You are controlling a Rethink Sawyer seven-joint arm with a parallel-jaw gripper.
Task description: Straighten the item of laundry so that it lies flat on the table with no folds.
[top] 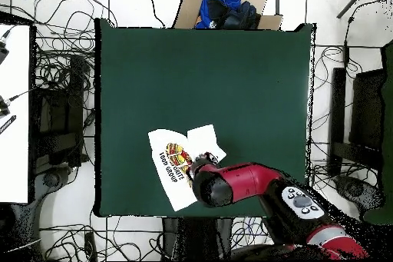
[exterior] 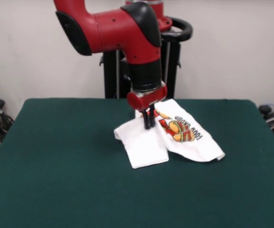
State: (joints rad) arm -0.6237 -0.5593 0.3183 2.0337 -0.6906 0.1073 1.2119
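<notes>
The item of laundry (exterior: 184, 137) is a small white T-shirt with a burger print and black text, lying on the green table (exterior: 56, 166) toward its far middle. A plain white part (exterior: 144, 145) is folded over the printed side, covering the left of the print. My gripper (exterior: 149, 124) comes straight down onto the fold's upper edge, its dark fingers (exterior: 147, 119) close together and touching the cloth. In the overhead view the shirt (top: 173, 168) lies near the table's (top: 207, 67) bottom edge, and the red arm (top: 230, 184) hides the gripper and part of the shirt.
A cardboard box with blue cloth (top: 226, 7) sits just past the table's top edge in the overhead view. Cables (top: 61, 74) cover the floor around the table. Green surface extends widely around the shirt on all sides except toward the pedestal.
</notes>
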